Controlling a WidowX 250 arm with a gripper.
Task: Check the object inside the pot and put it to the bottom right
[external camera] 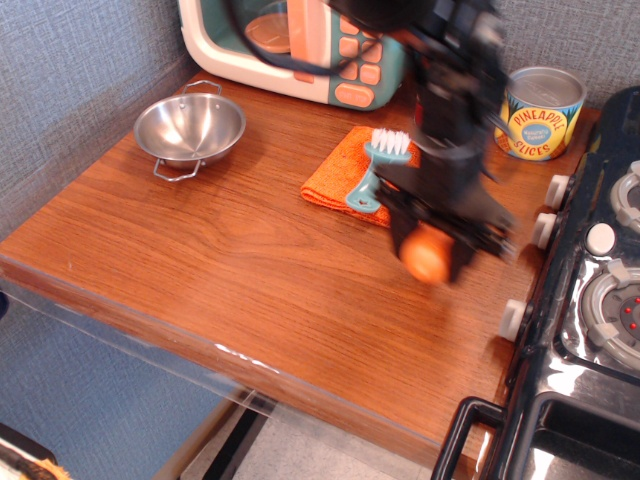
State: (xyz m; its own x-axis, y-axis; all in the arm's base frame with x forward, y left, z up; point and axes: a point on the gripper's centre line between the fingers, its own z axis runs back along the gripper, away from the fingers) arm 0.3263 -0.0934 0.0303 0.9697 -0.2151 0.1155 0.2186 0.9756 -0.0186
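Observation:
The steel pot (190, 126) with wire loop handles stands empty at the back left of the wooden counter. My gripper (430, 252) is shut on the small orange toy object (426, 256) and holds it above the right part of the counter, in front of the orange cloth. The arm is blurred with motion and hides the tomato sauce can and part of the cloth.
An orange cloth (335, 177) with a teal brush (378, 165) lies mid-counter. A toy microwave (300, 45) stands at the back, a pineapple slices can (540, 112) at back right. A black toy stove (590, 300) borders the counter's right edge.

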